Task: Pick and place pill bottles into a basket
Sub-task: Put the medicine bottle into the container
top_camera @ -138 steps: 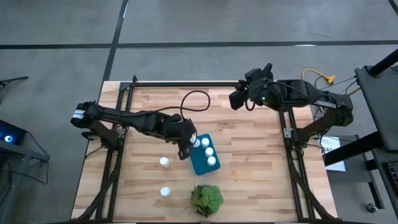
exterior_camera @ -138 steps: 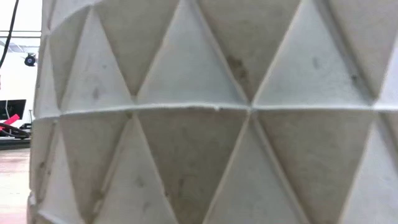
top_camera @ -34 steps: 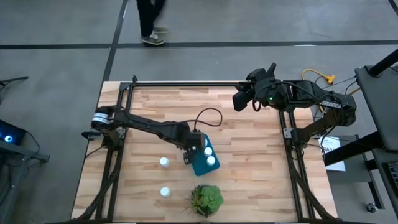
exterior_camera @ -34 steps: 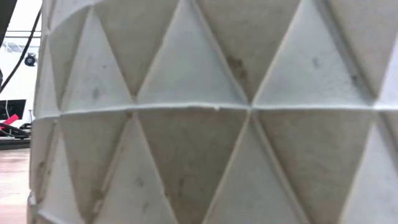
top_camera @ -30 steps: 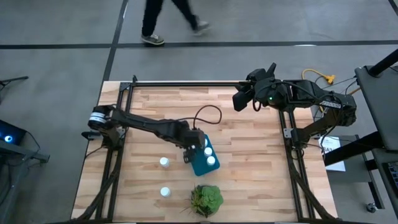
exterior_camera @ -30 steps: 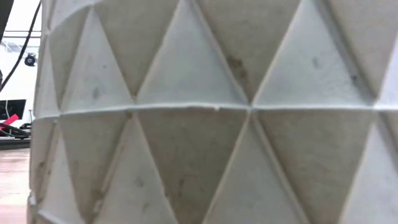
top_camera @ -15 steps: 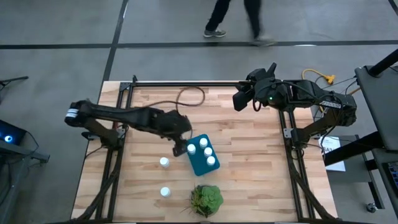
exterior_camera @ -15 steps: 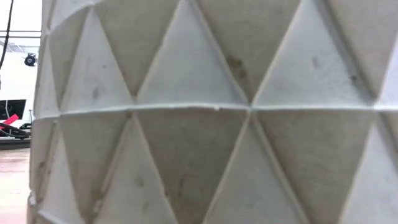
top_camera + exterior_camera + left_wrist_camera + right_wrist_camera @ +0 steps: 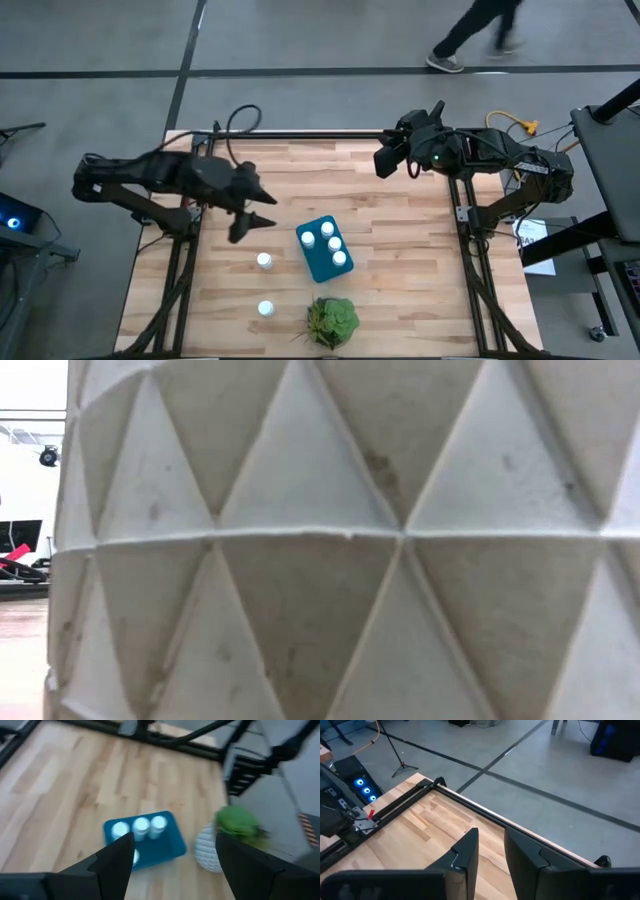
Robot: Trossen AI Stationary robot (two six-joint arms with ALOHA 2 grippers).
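The teal basket (image 9: 318,262) lies near the table's middle with several white pill bottles (image 9: 327,230) standing in it; the left wrist view shows them too (image 9: 141,826). Two more pill bottles stand on the wood left of the basket (image 9: 263,260) and nearer the front edge (image 9: 265,308). My left gripper (image 9: 251,228) hovers open and empty, to the left of the basket and a little farther back. My right gripper (image 9: 384,160) waits slightly open at the far right of the table, holding nothing.
A green plant (image 9: 332,320) in a white faceted pot (image 9: 207,851) stands at the front edge, just before the basket; the pot fills the low view (image 9: 330,540). Black frame rails (image 9: 300,133) border the table. A person walks on the floor beyond the far edge (image 9: 480,35).
My left gripper has drawn back from above the basket toward the table's left and far side, staying open and empty. A bottle now shows in the basket's left corner, where the gripper stood. The person beyond the table has walked to the right.
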